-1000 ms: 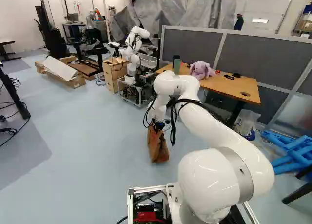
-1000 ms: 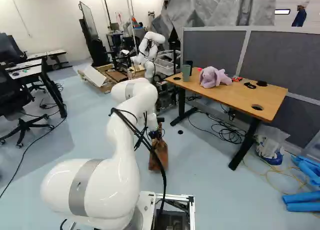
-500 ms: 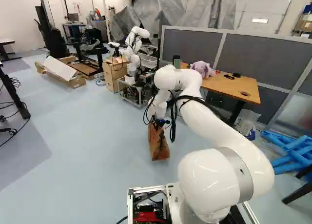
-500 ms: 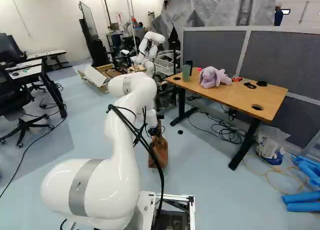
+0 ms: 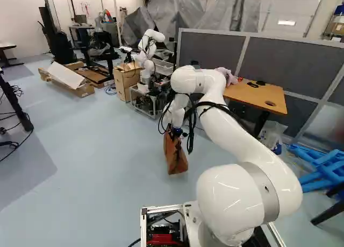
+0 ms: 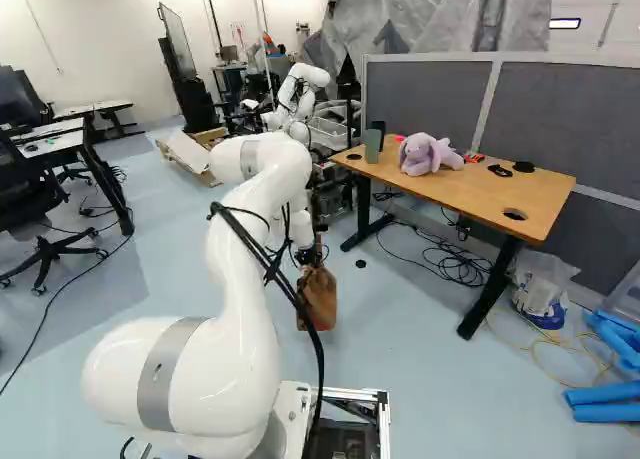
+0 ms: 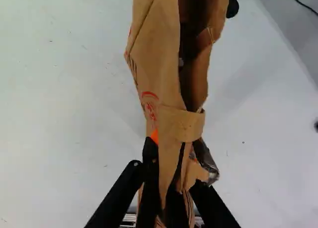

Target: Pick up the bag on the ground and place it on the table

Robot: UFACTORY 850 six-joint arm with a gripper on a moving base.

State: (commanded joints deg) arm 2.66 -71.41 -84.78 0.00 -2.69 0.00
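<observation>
Gripper (image 5: 176,133) fingers pinch the upper part of a brown paper bag (image 5: 176,156) from two sides; in the wrist view the bag's folded paper runs between them, with a bit of orange pad (image 7: 154,135) showing against one side. Near the base, the white arm (image 5: 242,142) rises from a metal frame (image 6: 350,394) and bends over so that its wrist points down. The bag hangs below the wrist, leaning a little; whether its bottom clears the floor (image 5: 107,161) I cannot tell. At the right of both base views lie blue tube-like pieces (image 6: 605,394). Beyond the bag and well apart from it stands the wooden-topped table (image 6: 475,192) on black legs, with tangled cables (image 6: 457,264) on the floor beneath and a clear plastic bag (image 6: 545,279) near its right end in the right base view. On the table sit a green cup (image 6: 373,146), a lilac plush toy (image 6: 425,156) and a few small dark items. Behind it runs a grey partition (image 6: 570,129). Another robot (image 5: 146,56) stands farther back beside a cardboard box (image 5: 124,83), and grey sheeting (image 6: 440,14) hangs past the partition.
</observation>
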